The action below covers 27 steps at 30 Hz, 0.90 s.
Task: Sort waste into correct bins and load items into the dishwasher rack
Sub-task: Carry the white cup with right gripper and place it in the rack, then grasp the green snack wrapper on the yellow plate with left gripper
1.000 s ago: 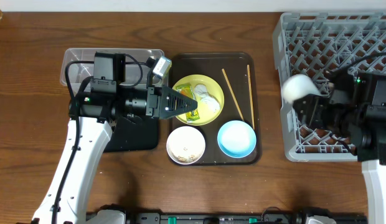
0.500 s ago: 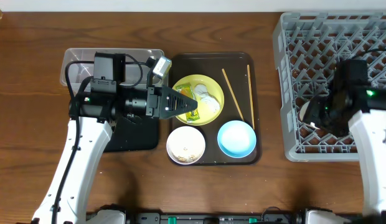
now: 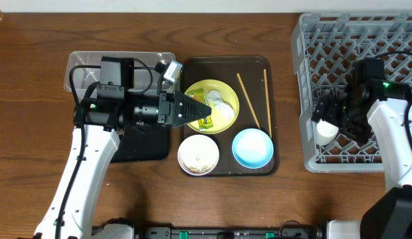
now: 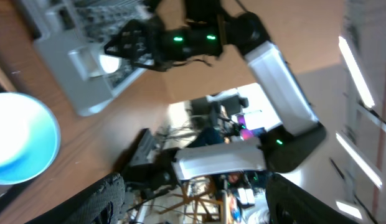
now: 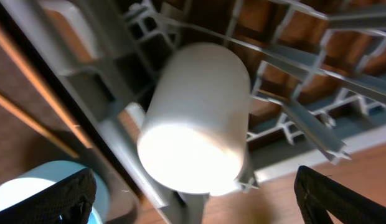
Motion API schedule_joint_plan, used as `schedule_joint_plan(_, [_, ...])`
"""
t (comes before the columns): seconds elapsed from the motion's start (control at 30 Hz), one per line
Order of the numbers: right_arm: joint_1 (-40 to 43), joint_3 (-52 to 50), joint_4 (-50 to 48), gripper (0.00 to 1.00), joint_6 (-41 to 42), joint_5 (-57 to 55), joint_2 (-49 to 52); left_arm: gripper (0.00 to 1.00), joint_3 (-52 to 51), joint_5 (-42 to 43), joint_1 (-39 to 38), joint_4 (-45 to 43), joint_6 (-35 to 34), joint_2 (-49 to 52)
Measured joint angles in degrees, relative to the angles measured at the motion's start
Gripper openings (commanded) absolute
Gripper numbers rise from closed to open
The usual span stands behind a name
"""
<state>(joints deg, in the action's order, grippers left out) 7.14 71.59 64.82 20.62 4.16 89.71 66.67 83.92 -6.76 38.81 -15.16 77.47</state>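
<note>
Judging from the overhead view, only the small white cup has been loaded. It lies in the lower-left corner of the dishwasher rack, and the right claw is spread apart over it. The plate, wrapper, both bowls and chopsticks are left mid-frame. The left claw is held apart there.

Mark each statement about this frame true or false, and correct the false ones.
1. The small white cup lies inside the dishwasher rack. True.
2. Both chopsticks are loaded in the rack. False: they lie on the brown serving tray, to the right of the yellow-green plate.
3. The light blue bowl sits on the brown serving tray. True.
4. The left tool hangs over the light blue bowl. False: it is over the yellow-green plate.
</note>
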Motion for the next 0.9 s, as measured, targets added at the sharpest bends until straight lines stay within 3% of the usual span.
schedule_joint_plan(0.23, [-0.1,1.5,-5.1,0.99,-6.9,18.1,-8.6,0.74,0.0,-16.7,-1.6,4.7,-0.3,0.0])
schedule_joint_plan(0.4, [-3.1,3.2,-8.5,0.99,-9.7,27.1,-17.6,0.73,0.0,-36.3,-7.8,4.6,-3.0,0.0])
schedule_joint_plan(0.63, [-9.6,3.5,-8.5,0.99,-9.9,28.1,-19.3,0.73,0.0,-63.7,-16.4,3.4,-6.9,0.1])
schedule_joint_plan(0.9, [-10.0,3.5,-8.5,0.99,-6.7,24.5,-18.8,0.7,0.0,-74.1,-16.5,-3.6,-7.8,7.0])
